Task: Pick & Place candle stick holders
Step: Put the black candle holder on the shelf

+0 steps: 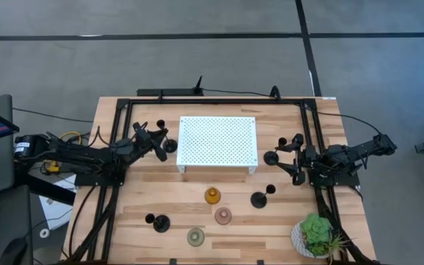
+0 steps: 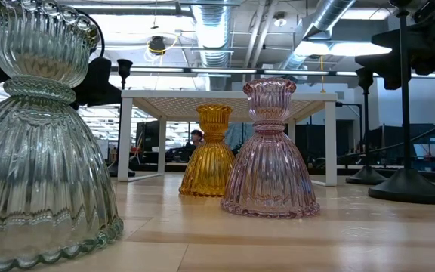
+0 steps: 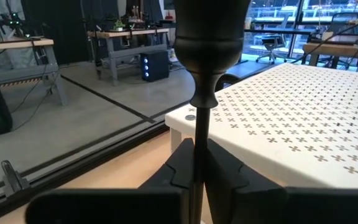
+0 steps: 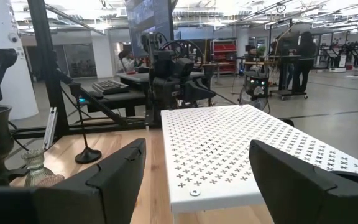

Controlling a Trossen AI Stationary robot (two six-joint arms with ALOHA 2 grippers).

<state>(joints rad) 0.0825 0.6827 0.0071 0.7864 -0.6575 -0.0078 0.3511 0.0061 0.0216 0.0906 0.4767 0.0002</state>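
Observation:
My left gripper [image 1: 155,140] is shut on a black candle stick holder [image 1: 170,146] beside the white perforated platform's [image 1: 218,140] left edge. My right gripper [image 1: 285,158] is open and empty [image 4: 197,142], next to a second black holder [image 1: 270,157] that stands on its disc base by the platform's right edge. Two more black holders [image 1: 258,199] [image 1: 160,222] stand on the near half of the table. The amber [image 1: 212,196], pink [image 1: 223,216] and pale green [image 1: 196,236] holders also stand there. My left gripper pinches the holder's thin stem [image 3: 199,134] between its two fingers, below the cup [image 3: 211,37]. The fingers come level from the table's left and lie across the stem. The holder is upright. The fingers hide its base, which shows low by the platform's left leg [image 2: 129,174].
A green potted plant [image 1: 316,234] stands at the near right corner. A black frame rail [image 1: 212,100] borders the table's far side, with rails down both sides. Bare wood lies between the platform and the glass holders.

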